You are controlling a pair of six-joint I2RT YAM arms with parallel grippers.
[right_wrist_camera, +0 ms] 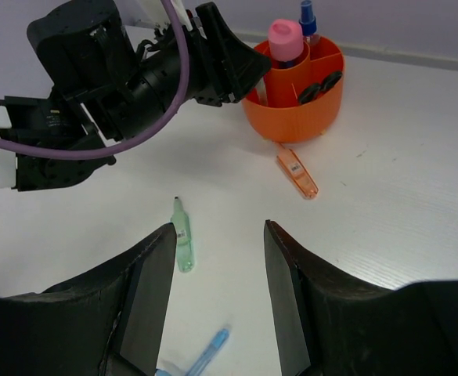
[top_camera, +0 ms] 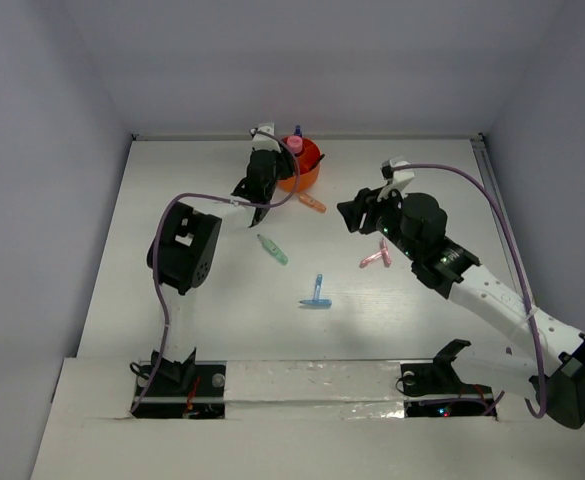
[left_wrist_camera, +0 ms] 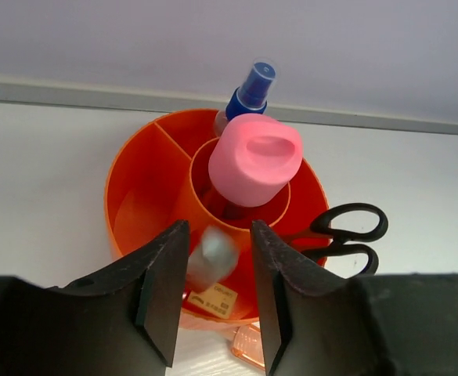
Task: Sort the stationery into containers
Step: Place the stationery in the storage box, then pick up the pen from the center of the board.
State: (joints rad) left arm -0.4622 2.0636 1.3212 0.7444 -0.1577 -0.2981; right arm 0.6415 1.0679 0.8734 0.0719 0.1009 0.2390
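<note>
The left hand (left_wrist_camera: 219, 233) hangs over the near rim of the orange tub (left_wrist_camera: 135, 188), its fingers (left_wrist_camera: 164, 290) only narrowly parted. A pale, blurred piece (left_wrist_camera: 211, 257) sits in the gap and shows a sliver of space toward the right finger. What it is cannot be told. Straight ahead of this hand the pink-capped glue bottle (left_wrist_camera: 254, 160) stands in the tub's centre cup, with the blue-topped spray bottle (left_wrist_camera: 250, 90) upright behind it. The black-handled scissors (left_wrist_camera: 346, 231) rest in the compartment ahead and to the right. An orange piece (left_wrist_camera: 248, 345) lies on the tabletop (left_wrist_camera: 41, 180) just below the right finger, outside the tub. The right hand (right_wrist_camera: 218, 229) is partly open with nothing in it and faces the tub from well back. The green piece (right_wrist_camera: 183, 235) lies just inside its left finger, and the light-blue T-shaped piece (right_wrist_camera: 205, 356) lies between the fingers, nearer the palm. The pink piece (top_camera: 375, 258) lies close beside this hand's wrist.
</note>
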